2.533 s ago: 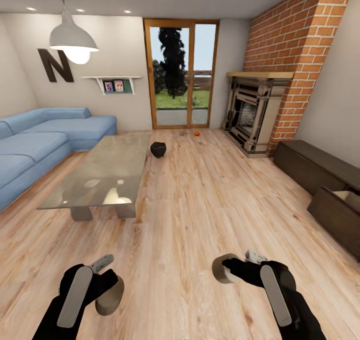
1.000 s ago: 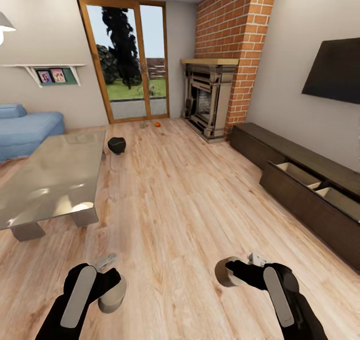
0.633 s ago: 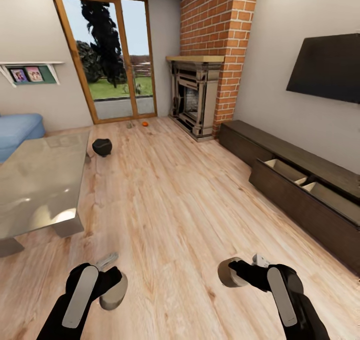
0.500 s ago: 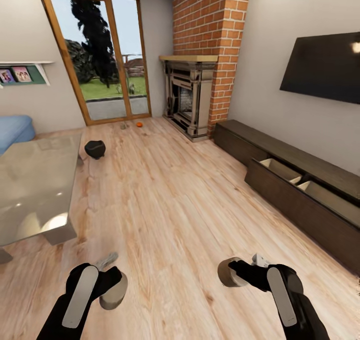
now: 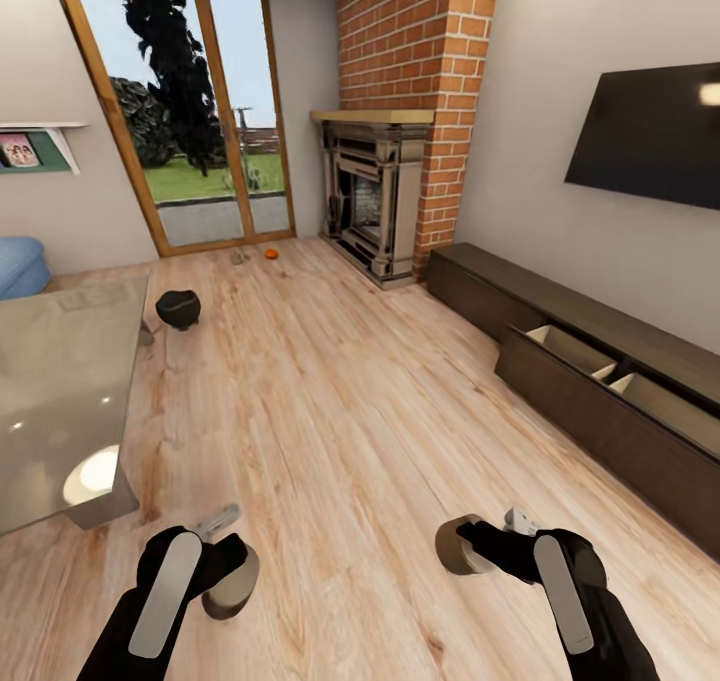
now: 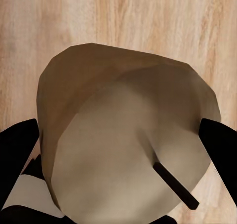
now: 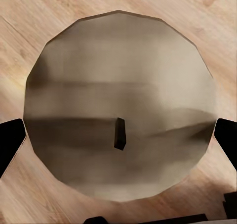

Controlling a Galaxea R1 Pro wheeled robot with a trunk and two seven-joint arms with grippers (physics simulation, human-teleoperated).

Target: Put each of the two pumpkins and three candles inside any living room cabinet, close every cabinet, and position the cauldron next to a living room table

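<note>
Head view | left claw [image 5: 222, 573] pinching candle [image 5: 232, 581] | right claw [image 5: 470, 544] pinching candle [image 5: 457, 546] | cabinet [image 5: 600, 391] drawer open, ahead-right | advise: approach squarely, release low inside drawer.

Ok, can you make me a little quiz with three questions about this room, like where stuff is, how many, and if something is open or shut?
1. Where is the cauldron?
A. on the floor by the corner of the glass table
B. inside the fireplace
C. on the sofa

2. How many candles is the robot holding?
A. none
B. one
C. two

3. What state is the cabinet in?
A. all shut
B. a drawer pulled open
C. lying tipped over

Answers:
1 A, the black pot sits on the wood floor beside the table's far corner.
2 C, the left gripper grips one candle and the right gripper grips another candle.
3 B, pale drawer insides show.
</note>
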